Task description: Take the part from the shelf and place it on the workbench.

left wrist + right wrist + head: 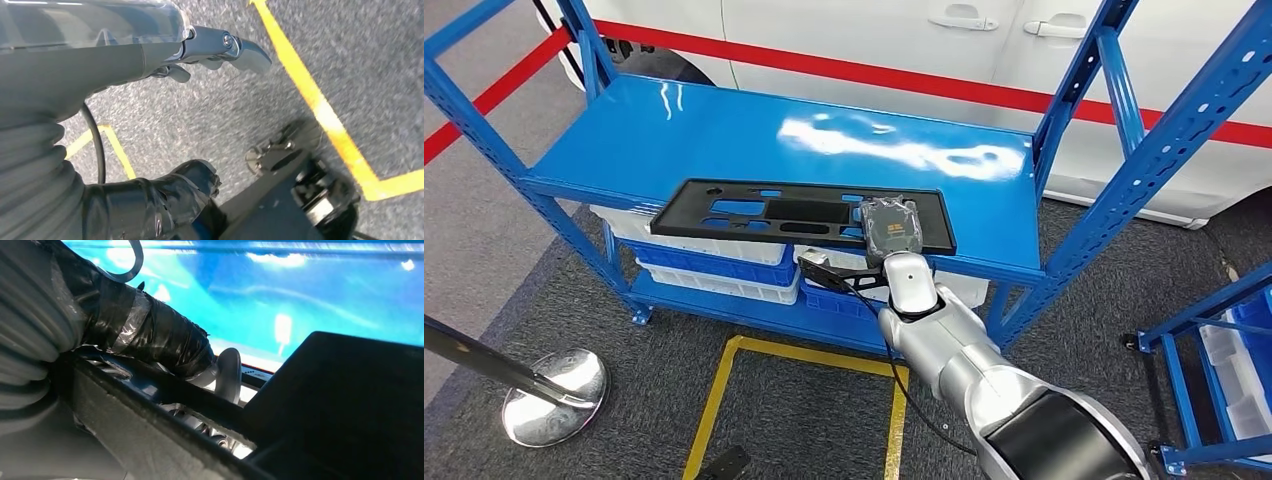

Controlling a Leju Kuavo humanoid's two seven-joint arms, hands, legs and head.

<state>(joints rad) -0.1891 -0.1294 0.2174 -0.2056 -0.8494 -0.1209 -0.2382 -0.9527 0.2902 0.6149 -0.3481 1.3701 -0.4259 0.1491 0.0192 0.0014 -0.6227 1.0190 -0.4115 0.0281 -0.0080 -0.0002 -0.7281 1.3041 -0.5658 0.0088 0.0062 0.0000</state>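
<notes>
Holding stage: right robot hand (890, 228) laid over the right end of the black part (799, 213), near the front edge of the blue shelf (724, 130); grip closed, fingers hidden under its back. Next: carry the part away from the shelf. Left robot hand (215, 47) hanging, fingers loosely apart, holding nothing. Worktop unseen.

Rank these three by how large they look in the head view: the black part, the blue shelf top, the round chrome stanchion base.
1. Blue shelf top
2. Black part
3. Chrome stanchion base, and it sits farther from the camera, which shrinks its apparent size.
</notes>
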